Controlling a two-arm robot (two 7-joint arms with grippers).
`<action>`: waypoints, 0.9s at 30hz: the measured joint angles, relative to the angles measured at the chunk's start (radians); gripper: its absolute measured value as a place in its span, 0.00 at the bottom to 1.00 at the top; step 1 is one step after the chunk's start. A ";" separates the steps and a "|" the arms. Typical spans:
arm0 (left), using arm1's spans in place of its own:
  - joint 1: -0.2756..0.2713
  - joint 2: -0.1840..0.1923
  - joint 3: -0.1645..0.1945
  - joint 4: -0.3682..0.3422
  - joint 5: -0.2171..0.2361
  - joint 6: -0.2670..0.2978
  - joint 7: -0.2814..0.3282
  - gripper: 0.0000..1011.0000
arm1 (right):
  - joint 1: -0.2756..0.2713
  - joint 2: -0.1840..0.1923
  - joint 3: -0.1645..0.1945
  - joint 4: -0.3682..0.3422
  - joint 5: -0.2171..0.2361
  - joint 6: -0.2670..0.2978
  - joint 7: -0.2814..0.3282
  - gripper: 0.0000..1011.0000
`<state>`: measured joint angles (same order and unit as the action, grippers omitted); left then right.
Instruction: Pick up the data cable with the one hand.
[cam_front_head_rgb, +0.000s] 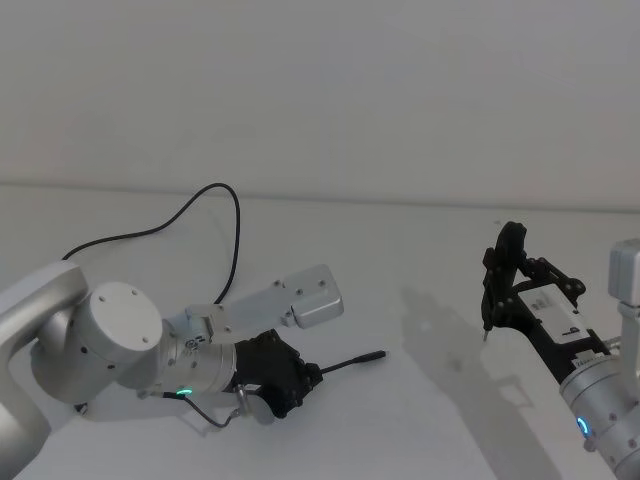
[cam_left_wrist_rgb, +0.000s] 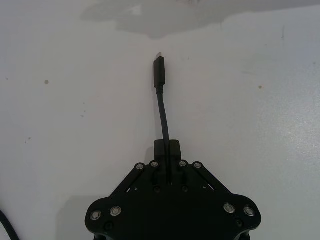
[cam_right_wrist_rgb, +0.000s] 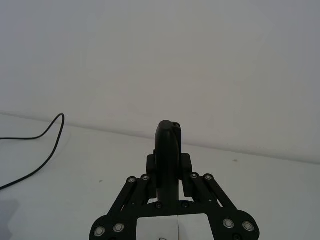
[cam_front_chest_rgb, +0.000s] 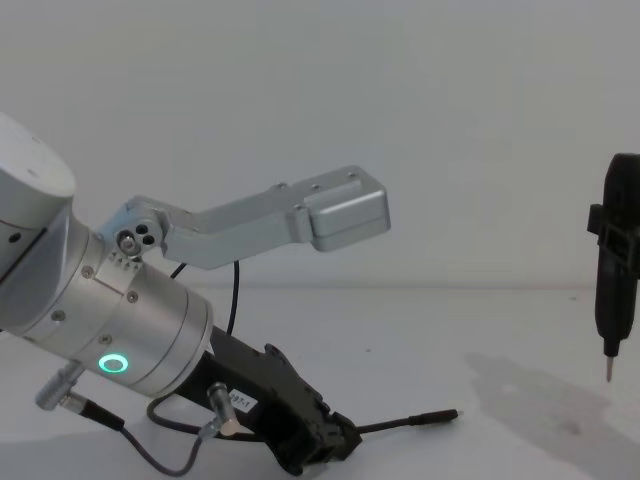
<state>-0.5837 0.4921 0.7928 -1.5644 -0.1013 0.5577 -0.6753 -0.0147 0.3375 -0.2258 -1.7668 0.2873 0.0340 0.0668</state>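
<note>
The data cable (cam_front_head_rgb: 232, 232) is a thin black cord that loops across the white table behind my left arm. Its plug end (cam_front_head_rgb: 372, 356) sticks out to the right of my left gripper (cam_front_head_rgb: 303, 385). That gripper sits low over the table, shut on the cable a short way behind the plug. In the left wrist view the cord (cam_left_wrist_rgb: 163, 112) runs straight out from between the closed fingers (cam_left_wrist_rgb: 161, 149) to the plug (cam_left_wrist_rgb: 159, 73). The chest view shows the plug (cam_front_chest_rgb: 441, 416) just above the table surface. My right gripper (cam_front_head_rgb: 500, 290) hovers at the right, shut on a black pen-shaped tool (cam_front_chest_rgb: 614, 280).
The white table (cam_front_head_rgb: 420, 250) meets a plain wall behind. A silver camera bracket (cam_front_head_rgb: 300, 296) juts from my left wrist above the gripper. A short dark wire with a silver connector (cam_front_chest_rgb: 150, 440) hangs under that wrist. The tool's metal tip (cam_front_chest_rgb: 608, 374) points down above the table.
</note>
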 joint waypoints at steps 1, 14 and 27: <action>0.000 0.000 0.000 0.000 0.000 0.000 0.000 0.05 | 0.000 0.000 0.000 0.000 0.000 0.000 0.000 0.27; 0.010 -0.003 -0.015 -0.007 0.005 -0.022 0.020 0.05 | -0.002 0.000 0.004 -0.012 0.001 -0.003 0.003 0.27; 0.037 -0.017 -0.075 -0.044 -0.007 -0.104 0.070 0.05 | -0.005 -0.010 0.027 -0.086 0.051 -0.014 0.046 0.27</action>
<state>-0.5469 0.4749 0.7177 -1.6087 -0.1081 0.4542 -0.6056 -0.0193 0.3274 -0.1992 -1.8528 0.3385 0.0204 0.1125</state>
